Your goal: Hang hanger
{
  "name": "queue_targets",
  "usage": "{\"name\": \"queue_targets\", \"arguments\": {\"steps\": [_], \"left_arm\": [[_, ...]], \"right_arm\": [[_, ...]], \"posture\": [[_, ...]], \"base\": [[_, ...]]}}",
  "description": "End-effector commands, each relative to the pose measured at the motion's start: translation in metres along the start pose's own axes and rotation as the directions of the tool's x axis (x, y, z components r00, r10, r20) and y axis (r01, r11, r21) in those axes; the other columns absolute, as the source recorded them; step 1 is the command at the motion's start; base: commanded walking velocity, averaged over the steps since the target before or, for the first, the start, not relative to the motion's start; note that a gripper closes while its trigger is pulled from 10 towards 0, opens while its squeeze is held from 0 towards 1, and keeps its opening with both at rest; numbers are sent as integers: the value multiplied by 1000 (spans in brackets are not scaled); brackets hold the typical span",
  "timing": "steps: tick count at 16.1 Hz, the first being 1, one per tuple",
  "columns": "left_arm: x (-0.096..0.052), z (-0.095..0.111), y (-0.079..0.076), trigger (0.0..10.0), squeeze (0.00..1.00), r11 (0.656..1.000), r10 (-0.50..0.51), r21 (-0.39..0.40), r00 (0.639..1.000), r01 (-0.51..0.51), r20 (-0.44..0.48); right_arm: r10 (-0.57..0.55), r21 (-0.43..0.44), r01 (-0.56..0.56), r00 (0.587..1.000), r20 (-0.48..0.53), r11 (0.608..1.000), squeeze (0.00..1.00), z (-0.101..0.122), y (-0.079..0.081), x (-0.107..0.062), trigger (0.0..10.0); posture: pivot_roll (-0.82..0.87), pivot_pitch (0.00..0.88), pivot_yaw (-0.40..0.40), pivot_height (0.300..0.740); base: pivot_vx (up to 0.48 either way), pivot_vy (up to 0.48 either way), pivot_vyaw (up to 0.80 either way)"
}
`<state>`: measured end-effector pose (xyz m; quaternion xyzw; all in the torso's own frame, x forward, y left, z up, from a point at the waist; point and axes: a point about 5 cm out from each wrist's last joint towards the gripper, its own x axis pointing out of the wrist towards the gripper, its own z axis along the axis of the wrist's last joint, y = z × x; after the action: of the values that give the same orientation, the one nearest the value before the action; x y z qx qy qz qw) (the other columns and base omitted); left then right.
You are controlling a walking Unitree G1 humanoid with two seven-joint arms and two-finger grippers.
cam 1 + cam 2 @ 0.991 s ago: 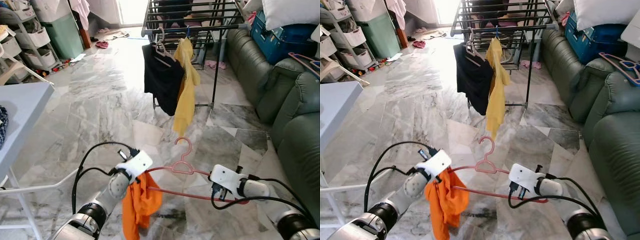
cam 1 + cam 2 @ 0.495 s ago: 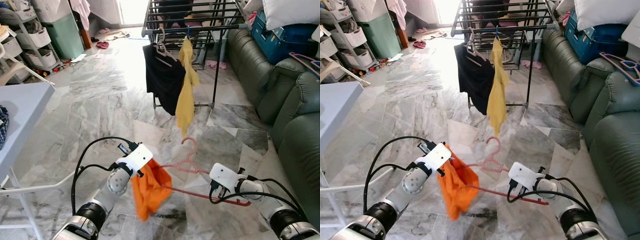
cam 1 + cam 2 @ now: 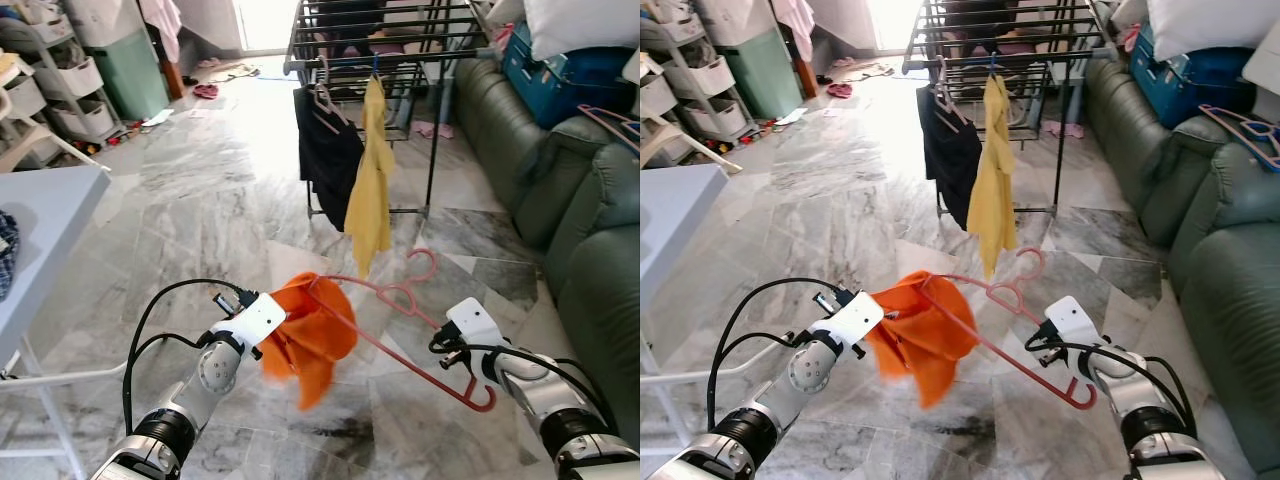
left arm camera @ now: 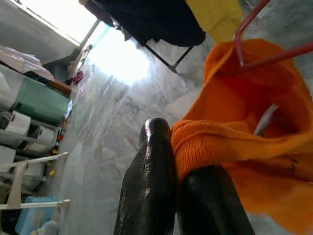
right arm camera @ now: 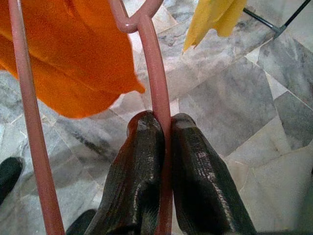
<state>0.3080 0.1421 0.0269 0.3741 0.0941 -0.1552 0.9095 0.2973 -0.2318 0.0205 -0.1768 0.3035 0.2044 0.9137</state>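
Note:
A pink hanger [image 3: 400,315] is held low over the marble floor, tilted, with its hook [image 3: 422,262] pointing up toward the drying rack [image 3: 385,50]. My right gripper [image 5: 164,128] is shut on the hanger's upper bar [image 5: 155,93]. An orange garment [image 3: 310,335] is draped over the hanger's left end. My left gripper [image 4: 178,152] is shut on a fold of that orange garment [image 4: 244,142]. On the rack's near rail hang a black garment [image 3: 328,150] and a yellow garment [image 3: 370,185].
A green sofa [image 3: 585,215] runs along the right, with a blue box [image 3: 570,65] and a spare pink hanger [image 3: 610,120] on it. A white table [image 3: 40,230] stands at the left. Shelves and bins [image 3: 70,70] line the far left wall. Open marble floor lies between me and the rack.
Both arms have shifted and the hanger has turned, so it now tilts with its hook higher and further right. The orange garment has swung up from hanging down. The right gripper moved right.

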Motion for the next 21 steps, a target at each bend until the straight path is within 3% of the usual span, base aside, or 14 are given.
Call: {"name": "queue_targets", "arguments": {"steps": [1, 4, 7, 10, 12, 13, 15, 21], "left_arm": [[1, -1, 6, 10000, 0, 1000, 22, 3, 1000, -22, -6], [6, 16, 6, 10000, 0, 999, 41, -28, 997, -39, 67], [8, 29, 1, 10000, 0, 998, 22, -58, 993, -16, 114], [9, 29, -4, 10000, 0, 998, -5, -63, 995, 11, 97], [10, 28, -7, 10000, 0, 999, -23, -44, 997, 27, 75], [11, 29, -6, 10000, 0, 999, -24, -44, 997, 27, 73], [13, 32, -6, 10000, 0, 998, -26, -48, 997, 30, 75], [14, 39, -7, 10000, 0, 998, -30, -53, 994, 36, 104]], "right_arm": [[-1, 26, 1, 1000, -8, 1000, 0, -3, -4, -3, 10000], [-22, 146, 30, 998, -57, 989, 0, -17, -5, -5, 10000], [-26, 139, 40, 994, -107, 990, 0, -26, 1, -4, 10000], [-30, 28, 31, 999, -16, 999, 0, -13, 3, -2, 10000], [36, -161, -32, 999, 20, 986, 0, -4, 11, -1, 10000], [54, -200, -49, 998, 23, 978, 0, -3, 14, -1, 10000], [93, -256, -82, 995, 31, 963, 0, -2, 19, -1, 10000], [157, -287, -146, 987, 15, 947, 0, -6, 31, 1, 10000]], "posture": [[-105, 0, 89, 740], [-105, 0, 87, 740], [-103, 0, 86, 740], [-99, 0, 88, 740], [-106, 0, 93, 740], [-108, 0, 94, 740], [-111, 0, 96, 740], [-108, 0, 96, 740]], "base": [[0, 0, 0], [0, 0, 0], [0, 0, 0], [0, 0, 0], [0, 0, 0], [0, 0, 0], [0, 0, 0], [0, 0, 0]]}}
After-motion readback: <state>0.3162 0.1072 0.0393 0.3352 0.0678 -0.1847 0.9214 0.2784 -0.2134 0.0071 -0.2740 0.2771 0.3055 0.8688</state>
